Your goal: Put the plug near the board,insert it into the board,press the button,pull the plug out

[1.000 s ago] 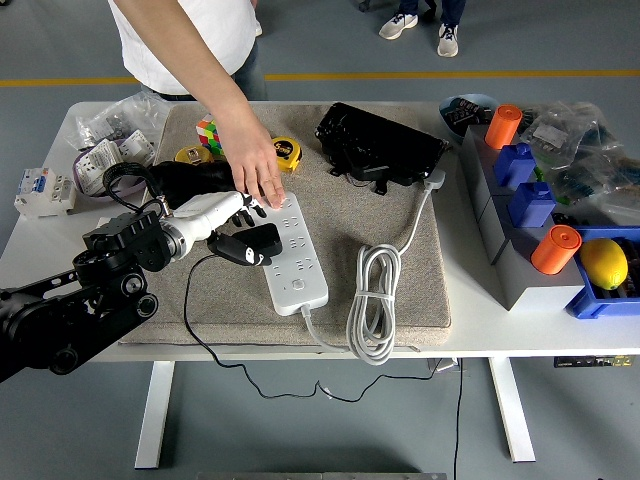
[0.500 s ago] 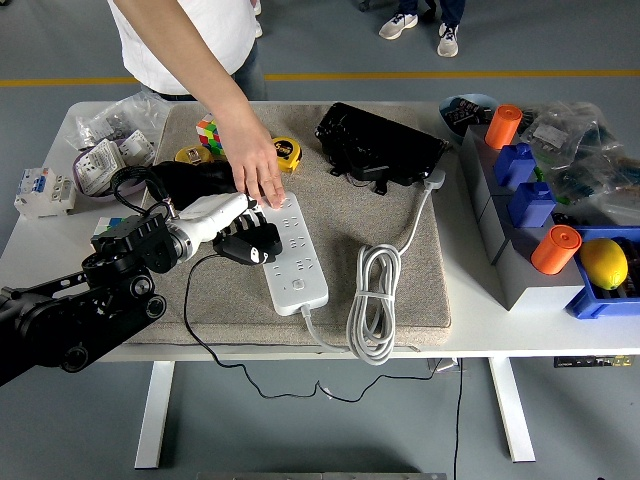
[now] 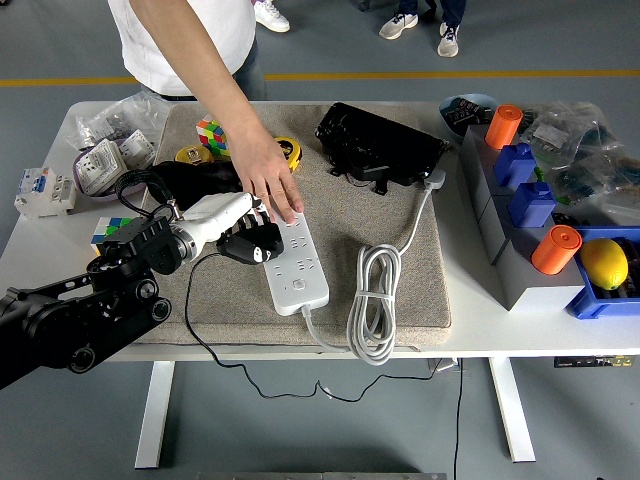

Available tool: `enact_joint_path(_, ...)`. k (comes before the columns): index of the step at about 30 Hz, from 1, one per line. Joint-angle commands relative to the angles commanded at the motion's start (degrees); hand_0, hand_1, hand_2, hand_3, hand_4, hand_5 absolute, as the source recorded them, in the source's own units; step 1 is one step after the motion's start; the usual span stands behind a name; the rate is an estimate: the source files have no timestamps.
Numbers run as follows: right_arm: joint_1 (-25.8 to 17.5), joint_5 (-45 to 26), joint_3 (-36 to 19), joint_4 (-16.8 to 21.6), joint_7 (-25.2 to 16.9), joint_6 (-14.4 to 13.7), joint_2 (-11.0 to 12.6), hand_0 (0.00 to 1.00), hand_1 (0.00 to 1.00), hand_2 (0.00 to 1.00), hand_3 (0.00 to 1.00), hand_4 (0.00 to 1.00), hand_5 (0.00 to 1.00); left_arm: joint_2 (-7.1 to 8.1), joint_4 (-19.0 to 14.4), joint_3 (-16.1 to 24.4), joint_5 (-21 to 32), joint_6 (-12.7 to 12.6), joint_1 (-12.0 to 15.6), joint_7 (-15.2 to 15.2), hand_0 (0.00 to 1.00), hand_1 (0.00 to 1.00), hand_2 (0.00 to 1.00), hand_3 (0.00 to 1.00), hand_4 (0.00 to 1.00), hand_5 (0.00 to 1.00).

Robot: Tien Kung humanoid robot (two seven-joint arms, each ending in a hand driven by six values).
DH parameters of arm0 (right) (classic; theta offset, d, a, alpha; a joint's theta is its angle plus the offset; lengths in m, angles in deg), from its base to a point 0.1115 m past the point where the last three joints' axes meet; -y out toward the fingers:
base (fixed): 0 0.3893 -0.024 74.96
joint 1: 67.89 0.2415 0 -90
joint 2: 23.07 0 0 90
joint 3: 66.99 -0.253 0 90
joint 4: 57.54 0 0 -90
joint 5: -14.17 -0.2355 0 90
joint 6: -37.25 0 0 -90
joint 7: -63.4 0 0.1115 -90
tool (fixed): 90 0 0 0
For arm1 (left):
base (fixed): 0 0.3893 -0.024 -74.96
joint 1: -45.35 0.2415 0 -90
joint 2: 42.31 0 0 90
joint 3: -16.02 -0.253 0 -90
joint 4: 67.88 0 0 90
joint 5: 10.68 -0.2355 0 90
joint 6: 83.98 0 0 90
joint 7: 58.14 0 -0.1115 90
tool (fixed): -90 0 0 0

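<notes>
A white power strip [image 3: 295,260] lies lengthwise on the grey mat [image 3: 400,300], its coiled white cable [image 3: 372,305] to the right. My left hand [image 3: 245,235] comes in from the left and is shut on a black plug [image 3: 252,244], which sits at the strip's left edge beside its upper sockets. The plug's thin black cord [image 3: 195,325] trails down off the table's front. A person's hand [image 3: 272,180] presses flat on the strip's far end, holding it down. My right hand is out of view.
A black adapter bag [image 3: 380,145], a yellow tape measure [image 3: 288,150] and a colour cube [image 3: 210,132] lie at the mat's far side. Plastic bags [image 3: 120,135] and a breaker [image 3: 45,190] sit left. Grey bins [image 3: 520,250] with orange cylinders [image 3: 555,248], blue blocks and a lemon [image 3: 603,263] stand right.
My left hand has barely moved, keeping the plug against the strip's left edge. The person's hand slid a little down the strip's far end.
</notes>
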State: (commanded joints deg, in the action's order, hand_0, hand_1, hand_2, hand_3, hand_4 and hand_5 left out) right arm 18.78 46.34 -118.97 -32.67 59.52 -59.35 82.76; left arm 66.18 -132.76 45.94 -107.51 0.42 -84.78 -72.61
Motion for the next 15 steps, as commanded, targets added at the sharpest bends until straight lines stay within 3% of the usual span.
enact_joint_path(1, 0.0, 0.0, -0.1, 0.0, 0.0, 0.0, 0.0, 0.620, 0.665, 0.681, 0.582, 0.998, 0.509, -0.04, 0.1, -0.1, -0.4, -0.2, 0.0, 0.2, 0.343, 0.461, 0.505, 0.544, 0.752, 0.106)
enact_joint_path(2, 0.0, 0.0, 0.0, 0.0, 0.0, 0.0, 0.0, 0.621, 0.664, 0.681, 0.581, 0.998, 0.509, -0.07, 0.1, -0.2, -1.0, -0.3, 0.0, 0.4, 0.273, 0.365, 0.428, 0.518, 0.710, 0.050)
enact_joint_path(7, 0.0, 0.0, 0.0, -0.1, 0.0, 0.0, -0.1, 0.621, 0.664, 0.681, 0.581, 0.998, 0.509, -0.15, 0.4, -0.5, -2.2, -1.2, 0.0, 1.6, 0.273, 0.365, 0.428, 0.518, 0.710, 0.050)
enact_joint_path(8, 0.0, 0.0, 0.0, -0.1, 0.0, 0.0, -0.1, 0.622, 0.665, 0.681, 0.580, 0.998, 0.508, -0.14, 0.5, -0.5, -2.2, -1.5, 0.0, 2.3, 0.252, 0.309, 0.377, 0.497, 0.716, 0.052)
enact_joint_path(15, 0.0, 0.1, 0.1, -0.1, 0.0, 0.0, -0.2, 0.622, 0.665, 0.681, 0.581, 0.998, 0.507, 0.02, 1.2, -0.3, -0.5, -2.7, -0.3, 4.8, 0.237, 0.292, 0.349, 0.478, 0.728, 0.063)
